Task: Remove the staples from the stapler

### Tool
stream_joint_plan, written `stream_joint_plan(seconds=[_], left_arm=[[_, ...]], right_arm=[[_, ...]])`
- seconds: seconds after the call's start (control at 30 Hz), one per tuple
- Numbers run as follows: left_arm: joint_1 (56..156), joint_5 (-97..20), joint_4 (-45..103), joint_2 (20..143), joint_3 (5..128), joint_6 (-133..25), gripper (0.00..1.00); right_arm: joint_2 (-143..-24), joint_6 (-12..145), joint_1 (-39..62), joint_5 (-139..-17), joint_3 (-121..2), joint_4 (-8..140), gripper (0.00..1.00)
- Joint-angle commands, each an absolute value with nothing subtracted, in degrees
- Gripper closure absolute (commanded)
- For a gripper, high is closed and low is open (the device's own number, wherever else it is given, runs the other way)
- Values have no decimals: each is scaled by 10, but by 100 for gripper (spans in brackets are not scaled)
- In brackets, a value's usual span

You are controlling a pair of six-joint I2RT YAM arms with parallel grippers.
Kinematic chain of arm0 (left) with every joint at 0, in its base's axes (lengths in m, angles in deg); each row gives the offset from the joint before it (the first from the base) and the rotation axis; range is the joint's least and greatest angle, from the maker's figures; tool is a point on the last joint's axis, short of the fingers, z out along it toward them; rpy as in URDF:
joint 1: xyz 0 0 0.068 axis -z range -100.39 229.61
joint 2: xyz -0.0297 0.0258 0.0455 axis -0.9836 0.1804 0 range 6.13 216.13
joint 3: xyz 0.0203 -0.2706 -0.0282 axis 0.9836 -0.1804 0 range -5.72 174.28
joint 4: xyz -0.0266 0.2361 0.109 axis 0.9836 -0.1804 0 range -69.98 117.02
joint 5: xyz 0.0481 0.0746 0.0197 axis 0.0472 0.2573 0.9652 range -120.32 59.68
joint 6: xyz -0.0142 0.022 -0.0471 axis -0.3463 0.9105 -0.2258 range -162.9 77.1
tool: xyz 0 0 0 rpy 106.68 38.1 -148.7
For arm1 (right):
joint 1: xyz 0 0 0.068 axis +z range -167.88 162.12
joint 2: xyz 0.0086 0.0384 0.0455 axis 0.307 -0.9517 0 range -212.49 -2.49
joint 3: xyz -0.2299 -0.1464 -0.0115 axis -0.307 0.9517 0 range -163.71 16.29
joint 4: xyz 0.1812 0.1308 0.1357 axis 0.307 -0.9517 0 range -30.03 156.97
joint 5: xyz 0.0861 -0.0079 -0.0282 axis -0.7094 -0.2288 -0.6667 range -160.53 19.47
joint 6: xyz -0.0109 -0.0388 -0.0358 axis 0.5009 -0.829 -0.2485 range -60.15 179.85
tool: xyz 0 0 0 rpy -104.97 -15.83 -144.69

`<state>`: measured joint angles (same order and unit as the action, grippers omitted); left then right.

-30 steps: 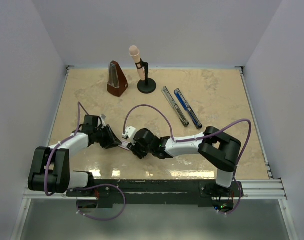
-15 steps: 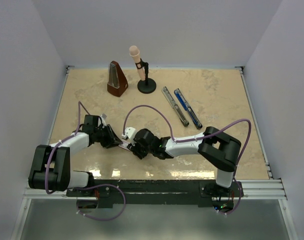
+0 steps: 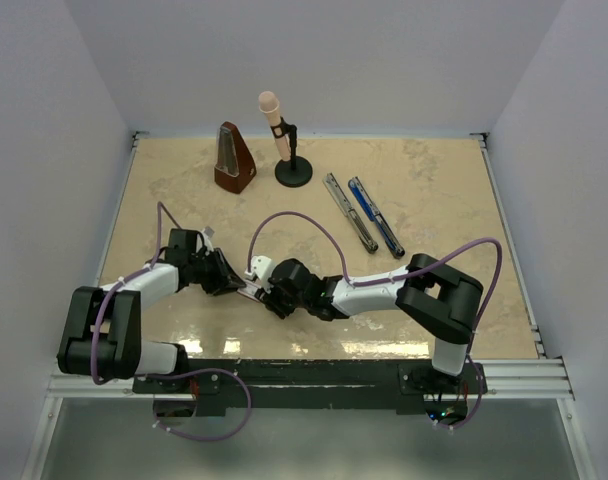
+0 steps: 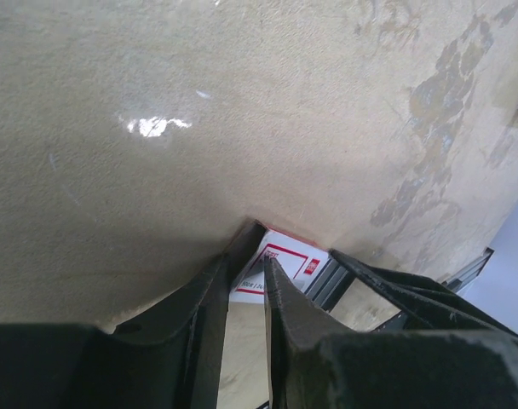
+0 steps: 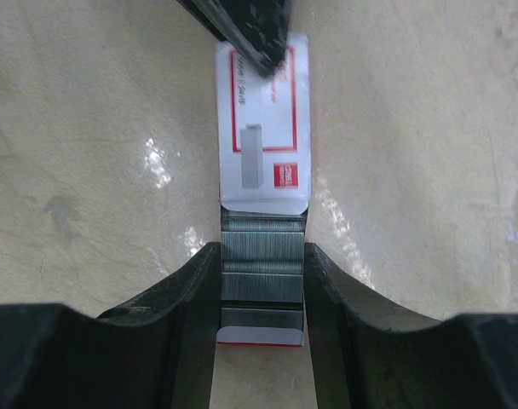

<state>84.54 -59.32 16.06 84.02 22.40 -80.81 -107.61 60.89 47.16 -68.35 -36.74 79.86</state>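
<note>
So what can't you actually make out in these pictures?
- Left wrist view: the left tool hides part of the white box.
- Right wrist view: the box's print is blurred. The staples inside the right tool run under the sleeve, so their count is hidden.
- Top view: the stapler is too small to show whether its rail is empty, and both tools cover the box.
</note>
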Motion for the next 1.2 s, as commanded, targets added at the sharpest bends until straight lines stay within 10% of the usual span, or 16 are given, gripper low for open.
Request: stream_joint_plan(seconds=[0.0,0.37,0.9,1.17], left_arm=[[865,-607,167,865,231,-798,73],[868,-599,158,859,229,-805,75],[887,-584,180,808,192,-849,75],[943,-572,211,797,177,-898,75]], right_arm=[[-1112,571,483,-707,-351,846,68],[-1111,585,478,-651,-349,848,66],[-1025,594,462,-643,-372,729,35],[-933,738,391,-697,-344,702,39]])
